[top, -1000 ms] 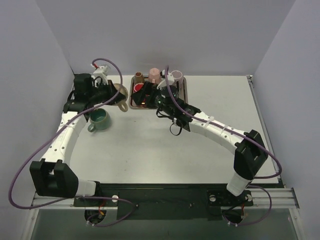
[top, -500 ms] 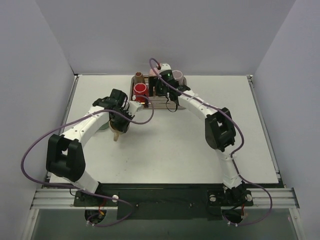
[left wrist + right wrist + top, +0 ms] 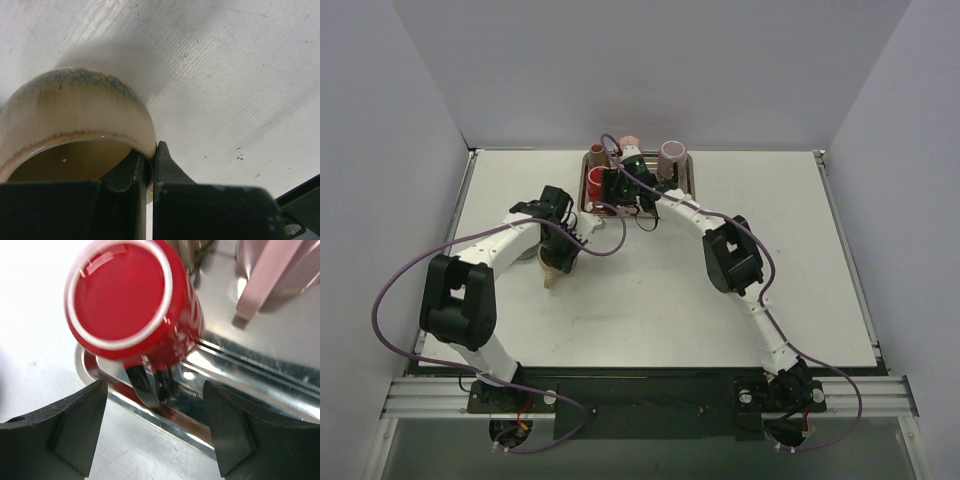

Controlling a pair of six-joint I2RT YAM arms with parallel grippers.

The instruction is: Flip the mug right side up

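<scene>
Pinching the rim of the tan mug (image 3: 75, 115) in my left gripper (image 3: 150, 155), one finger inside its mouth for a firm turning hold, near-left of the tray (image 3: 260, 370), I hang my right gripper (image 3: 155, 430) spread wide above the base-up red mug (image 3: 120, 295).

the left arm (image 3: 498, 238) and the right arm (image 3: 682, 206) are white tubes with chunky black blocks (image 3: 460, 305) at the bends. a thin purple cable (image 3: 375, 315) loops along each. the tool fingers (image 3: 75, 435) are flat and black.

Pink mug (image 3: 272, 270) near red mug (image 3: 120, 295), gap btwn; tray rim (image 3: 165, 415) below; table (image 3: 30, 315) side free.
</scene>
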